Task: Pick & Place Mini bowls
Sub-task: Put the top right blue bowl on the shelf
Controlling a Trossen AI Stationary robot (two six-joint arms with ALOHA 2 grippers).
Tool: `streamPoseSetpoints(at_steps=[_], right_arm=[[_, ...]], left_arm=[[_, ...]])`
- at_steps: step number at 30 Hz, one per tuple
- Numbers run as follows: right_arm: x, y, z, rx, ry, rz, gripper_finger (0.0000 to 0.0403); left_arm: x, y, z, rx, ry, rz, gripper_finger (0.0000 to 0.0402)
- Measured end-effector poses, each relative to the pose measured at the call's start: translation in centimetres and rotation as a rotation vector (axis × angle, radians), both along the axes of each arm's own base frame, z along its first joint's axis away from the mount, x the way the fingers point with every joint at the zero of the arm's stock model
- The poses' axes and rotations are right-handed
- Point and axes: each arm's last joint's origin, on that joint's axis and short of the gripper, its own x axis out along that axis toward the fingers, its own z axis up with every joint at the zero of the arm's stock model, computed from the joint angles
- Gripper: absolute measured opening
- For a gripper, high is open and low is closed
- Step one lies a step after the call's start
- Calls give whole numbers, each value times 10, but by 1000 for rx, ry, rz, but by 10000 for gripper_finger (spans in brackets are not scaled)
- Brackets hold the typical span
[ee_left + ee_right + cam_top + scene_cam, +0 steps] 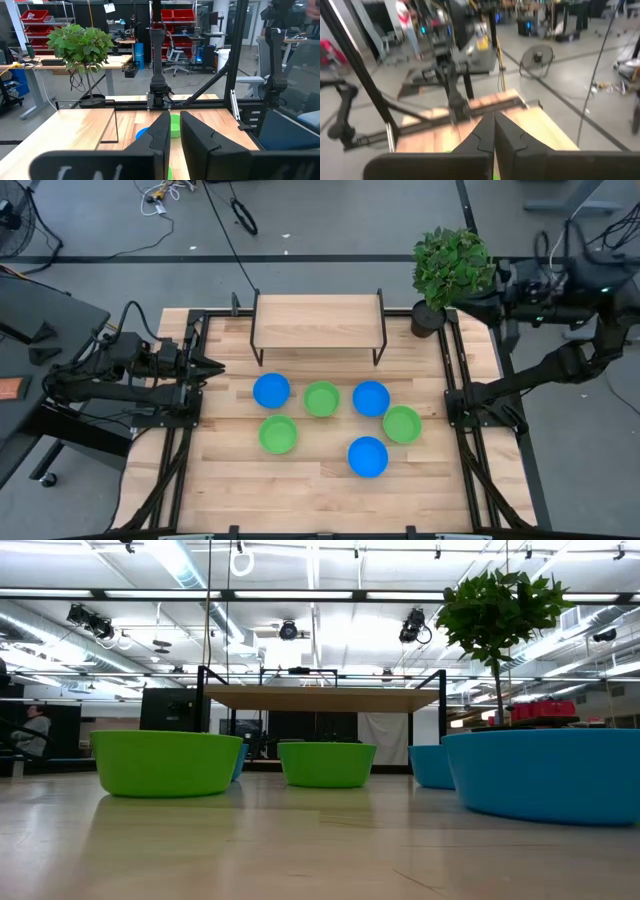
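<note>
We see the wooden table [330,480] carrying a low wooden shelf [318,320] at its far edge, with a potted plant [450,268] at the far right corner; the left gripper [213,366] waits at the table's left edge, fingers almost together with a slim gap; the right gripper [462,297] hangs beside the plant, fingers pressed together, holding nothing; six mini bowls [320,399] sit mid-table in a loose cluster, three blue and three green, none touching.
</note>
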Motion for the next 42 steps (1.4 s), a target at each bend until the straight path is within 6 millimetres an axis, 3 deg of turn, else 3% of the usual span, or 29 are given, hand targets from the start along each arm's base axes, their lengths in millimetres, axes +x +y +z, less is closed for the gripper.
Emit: streamPoseSetpoints(at_steps=[21,42], right_arm=[[43,0,-37,-49,432,23,6],[84,0,-52,-46,545,24,6]], left_arm=[[0,0,0,0,0,0,48],[0,0,0,0,0,0,48]])
